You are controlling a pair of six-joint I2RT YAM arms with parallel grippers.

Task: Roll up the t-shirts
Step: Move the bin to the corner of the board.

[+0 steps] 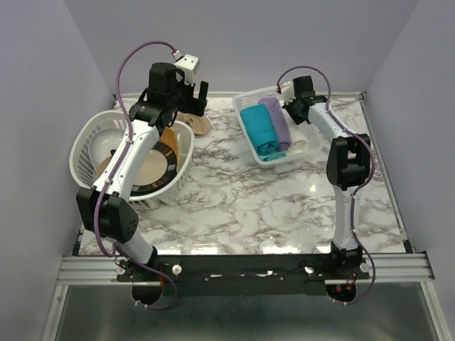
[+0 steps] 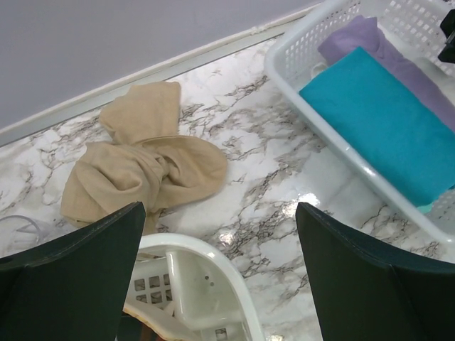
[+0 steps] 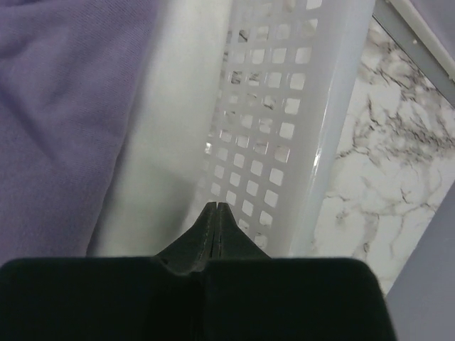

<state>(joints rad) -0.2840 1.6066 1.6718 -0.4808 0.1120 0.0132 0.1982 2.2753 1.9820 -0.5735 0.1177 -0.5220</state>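
Top external, plate (image 1: pixel 153 175) in round basket (image 1: pixel 94 145), tan t-shirt (image 1: pixel 199 124) behind

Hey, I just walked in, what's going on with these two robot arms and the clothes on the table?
The left gripper hangs open above a crumpled beige t-shirt lying on the marble table, not touching it. The right gripper is shut, holding nothing, inside the rectangular basket, beside the lilac t-shirt and teal t-shirt already rolled there. The beige one is not yet rolled.

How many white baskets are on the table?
2: a round basket at the left, holding a plate, and a rectangular basket just right of the middle, holding shirts. None seems hidden.
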